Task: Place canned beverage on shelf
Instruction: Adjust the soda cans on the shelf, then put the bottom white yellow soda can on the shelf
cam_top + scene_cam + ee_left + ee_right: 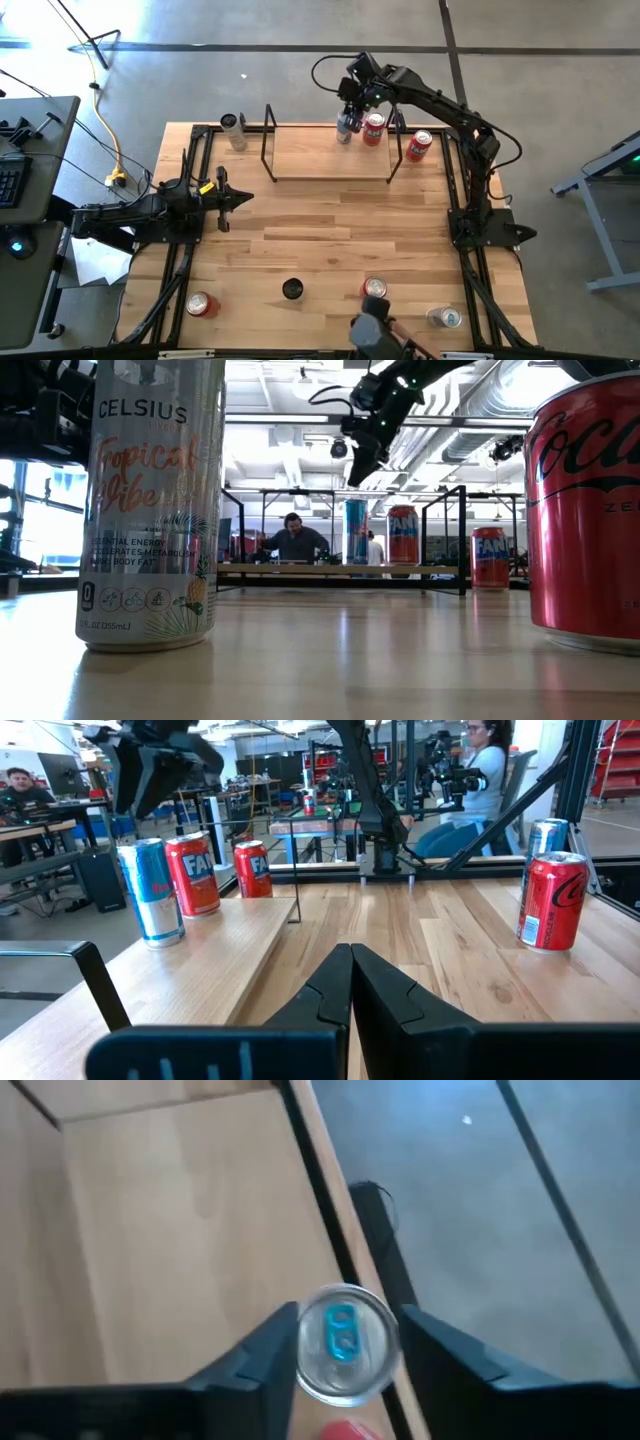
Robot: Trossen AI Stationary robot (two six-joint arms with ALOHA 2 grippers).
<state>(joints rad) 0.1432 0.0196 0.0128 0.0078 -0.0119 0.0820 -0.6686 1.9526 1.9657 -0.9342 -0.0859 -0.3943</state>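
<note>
Directly beneath the right hand [347,118], a blue-and-silver can [344,129] stood upright on the shelf [320,152], near its far edge. Its fingers [255,1355] stood apart on either side of the can's top without touching it. Just beside it stood a red Fanta can [374,129]. Well apart, the left hand [240,199] hung over the tabletop [330,240], fingers together.

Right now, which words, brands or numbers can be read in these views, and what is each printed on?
"CELSIUS", "Tropical Vibe": tall white can, low view.
"ESSENTIAL ENERGY", "(355mL)": same can, small print; the rest is too small.
"Coca" script, "ZE" cut off: red can.
"FAN", cut off: red can on the shelf.
"FAN": second red can, beside the shelf.
Blue-silver can: unreadable.
</note>
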